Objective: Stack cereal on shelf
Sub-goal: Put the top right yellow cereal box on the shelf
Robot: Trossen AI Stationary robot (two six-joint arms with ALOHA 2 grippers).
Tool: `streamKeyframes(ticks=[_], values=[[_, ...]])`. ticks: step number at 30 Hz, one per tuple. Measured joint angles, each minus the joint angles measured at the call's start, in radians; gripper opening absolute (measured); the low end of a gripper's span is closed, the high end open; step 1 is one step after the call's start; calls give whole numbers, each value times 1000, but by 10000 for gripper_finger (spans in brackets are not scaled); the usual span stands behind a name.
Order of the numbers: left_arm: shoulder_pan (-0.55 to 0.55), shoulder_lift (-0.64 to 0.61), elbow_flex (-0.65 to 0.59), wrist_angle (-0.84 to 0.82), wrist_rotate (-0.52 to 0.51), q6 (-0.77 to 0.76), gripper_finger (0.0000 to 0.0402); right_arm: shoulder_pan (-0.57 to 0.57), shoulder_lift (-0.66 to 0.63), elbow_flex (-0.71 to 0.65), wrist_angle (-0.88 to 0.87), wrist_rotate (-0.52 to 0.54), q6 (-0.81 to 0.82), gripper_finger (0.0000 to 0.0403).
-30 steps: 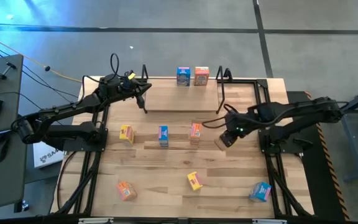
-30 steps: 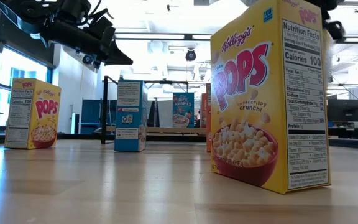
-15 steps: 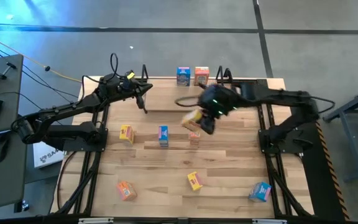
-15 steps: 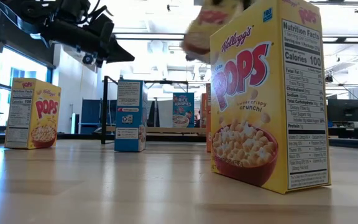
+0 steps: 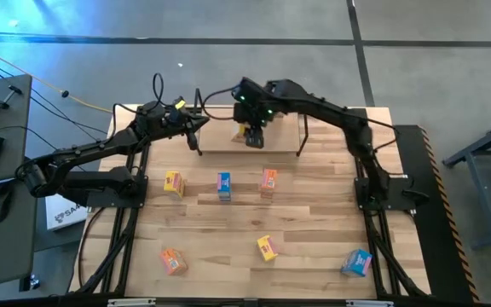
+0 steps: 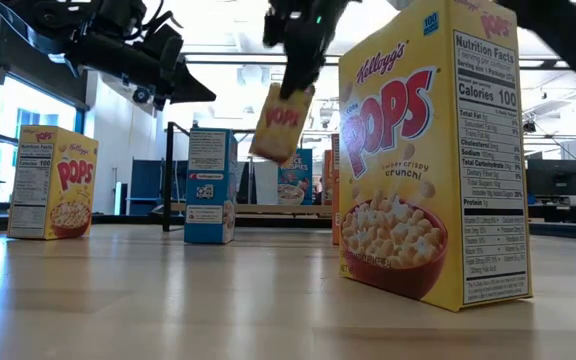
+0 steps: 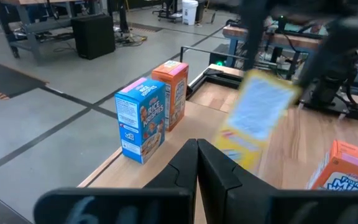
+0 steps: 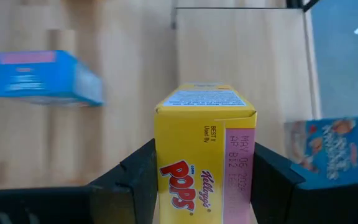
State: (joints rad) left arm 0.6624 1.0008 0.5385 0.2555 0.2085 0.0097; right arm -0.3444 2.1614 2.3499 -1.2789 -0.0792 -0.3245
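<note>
Now the right hand [image 5: 253, 136] hangs above the shelf [image 5: 228, 136] at the upper middle of the high view, its fingers clamped on the sides of a yellow cereal box [image 6: 281, 122]. In the low view the box hangs tilted, clear of the plank, at the upper centre of the frame. The tilt probably comes from carrying it by the flanks; it would need squaring up before it is set down. Two boxes already stand on the shelf's far edge: a blue box [image 7: 141, 119] and, just beside it, an orange box [image 7: 172, 93], so the yellow one seems bound for the bare plank near them.

The left hand [image 5: 196, 130] waits over the shelf's left end, fingers pressed together and holding nothing.

A second ago the right hand was out at the right of the worktop [image 5: 314, 239], holding the box low; half a second ago it was crossing the middle row. It has since swung up and left to the shelf. The left arm has not moved. Six more boxes stay on the worktop, three in a middle row and three nearer the bottom edge.
</note>
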Motion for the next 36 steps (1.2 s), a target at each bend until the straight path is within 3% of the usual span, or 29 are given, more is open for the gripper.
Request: streamKeyframes(ticks=[17,28,36], values=[[-2,0,0,0,0,2,0,-61,81,-41,144,-9,-62,180],[-3,0,0,-3,-1,2,0,-61,81,-41,208,-8,-59,242],[-3,0,0,-5,-1,2,0,-42,7,-42,191,42,-76,243]])
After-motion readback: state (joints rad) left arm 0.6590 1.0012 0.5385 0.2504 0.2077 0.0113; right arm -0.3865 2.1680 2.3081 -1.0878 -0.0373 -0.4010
